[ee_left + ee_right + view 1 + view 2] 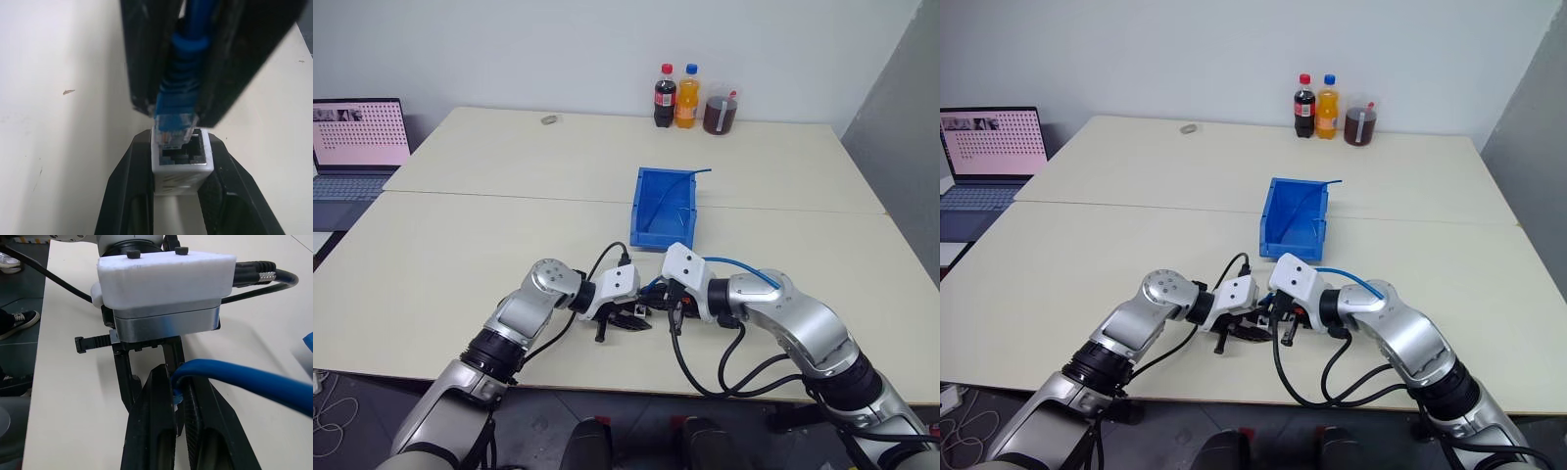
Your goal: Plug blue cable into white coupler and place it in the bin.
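Right gripper (195,105) clamps the blue cable (182,83) behind its plug, tip at the white coupler's (180,159) socket mouth.
Left gripper (178,196) clenches the coupler; plug sits slightly off-centre, cable axis roughly along the socket. Bin (664,208) lies beyond both hands.

Two claws meet tip to tip at the near edge of the table (1116,245), the left claw (1246,329) and right claw (1283,315) almost touching. The blue cable (1347,275) arcs from the right claw back over that arm's wrist. What sits between the fingertips is a small white coupler and the cable's plug. The bin (1293,221) stands just beyond, open-topped. Three bottles (1330,108) line the far edge; a laptop (994,147) sits far left.
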Robot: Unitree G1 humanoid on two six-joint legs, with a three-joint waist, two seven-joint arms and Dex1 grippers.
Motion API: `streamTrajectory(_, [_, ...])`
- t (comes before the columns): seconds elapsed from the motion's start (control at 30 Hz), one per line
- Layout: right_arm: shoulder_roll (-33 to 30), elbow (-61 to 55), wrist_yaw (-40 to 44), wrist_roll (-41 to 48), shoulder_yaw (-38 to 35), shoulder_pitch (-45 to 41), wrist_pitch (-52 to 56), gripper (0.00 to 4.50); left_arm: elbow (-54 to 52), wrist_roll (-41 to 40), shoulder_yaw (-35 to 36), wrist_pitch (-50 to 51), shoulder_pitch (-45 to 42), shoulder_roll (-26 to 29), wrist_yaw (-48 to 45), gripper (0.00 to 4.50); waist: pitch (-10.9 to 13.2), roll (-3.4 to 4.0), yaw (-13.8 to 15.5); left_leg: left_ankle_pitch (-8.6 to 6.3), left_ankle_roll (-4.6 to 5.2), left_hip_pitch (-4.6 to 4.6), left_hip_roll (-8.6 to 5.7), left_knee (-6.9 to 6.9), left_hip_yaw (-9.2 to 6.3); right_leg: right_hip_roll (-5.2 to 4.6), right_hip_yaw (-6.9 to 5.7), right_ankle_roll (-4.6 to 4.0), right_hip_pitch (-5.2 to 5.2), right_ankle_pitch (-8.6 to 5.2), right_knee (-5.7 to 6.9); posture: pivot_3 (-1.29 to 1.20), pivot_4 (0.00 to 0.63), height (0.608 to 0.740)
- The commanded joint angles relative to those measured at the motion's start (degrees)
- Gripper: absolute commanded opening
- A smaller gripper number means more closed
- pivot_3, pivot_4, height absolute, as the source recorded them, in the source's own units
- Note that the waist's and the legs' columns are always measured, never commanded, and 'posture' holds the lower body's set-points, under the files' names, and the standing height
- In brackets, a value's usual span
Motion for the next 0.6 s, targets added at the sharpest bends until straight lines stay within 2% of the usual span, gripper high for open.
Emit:
streamTrajectory(0.03, [-0.3, -1.5, 0.4, 0.3, 1.4, 0.8, 0.3, 0.00, 0.1, 1.6, -1.6, 1.4, 1.1, 0.0, 0.2, 0.81, 0.0, 0.00, 0.0, 0.00, 0.00, 0.00, 0.00, 0.00, 0.00, 0.00, 0.00, 0.00, 0.00, 0.00, 0.00, 0.00, 0.150, 0.740])
streamTrajectory(0.6, [0.1, 2.7, -0.3, -0.9, 3.0, 1.3, -0.7, 0.00, -0.5, 1.5, -1.8, 1.9, 1.3, -0.1, 0.1, 0.81, 0.0, -0.01, 0.0, 0.00, 0.00, 0.01, 0.00, -0.04, 0.00, -0.01, 0.00, -0.02, 0.00, -0.02, -0.06, 0.00, 0.150, 0.740])
